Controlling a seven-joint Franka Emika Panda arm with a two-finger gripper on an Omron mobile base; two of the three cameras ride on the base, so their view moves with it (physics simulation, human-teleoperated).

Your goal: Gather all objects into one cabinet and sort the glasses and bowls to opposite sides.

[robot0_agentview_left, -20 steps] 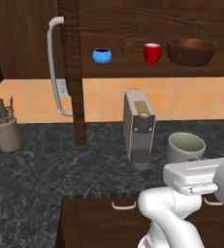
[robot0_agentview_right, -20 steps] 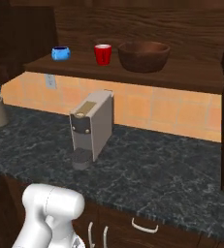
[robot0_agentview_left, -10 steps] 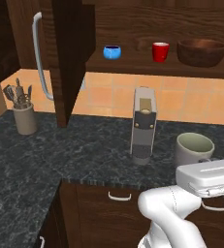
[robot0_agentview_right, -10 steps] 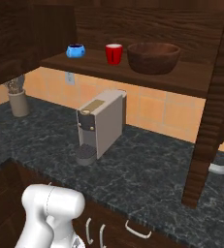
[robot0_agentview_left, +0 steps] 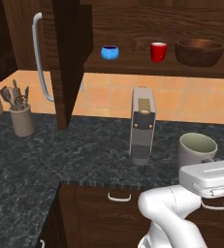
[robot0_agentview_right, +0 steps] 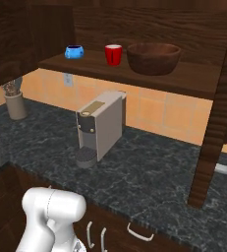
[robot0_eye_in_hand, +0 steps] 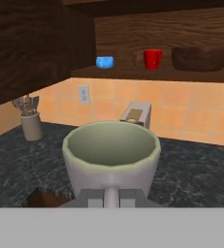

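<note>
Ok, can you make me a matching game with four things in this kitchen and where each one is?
Things:
1. blue bowl
2. wooden bowl
3. grey-beige cup
4. utensil crock

Places:
a. in the robot's gripper
b. shelf, right of the red cup
c. counter, far left
d. shelf, left of the red cup

Pairs: 1-d, 2-b, 3-a, 4-c

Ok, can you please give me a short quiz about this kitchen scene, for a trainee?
1. True or false: on the shelf, the red cup stands between the blue bowl and the wooden bowl.
2. Which one stands on the counter? A) red cup B) utensil crock C) blue bowl
3. How many pieces of tableware are on the shelf?
Key: 1 true; 2 B; 3 three.
</note>
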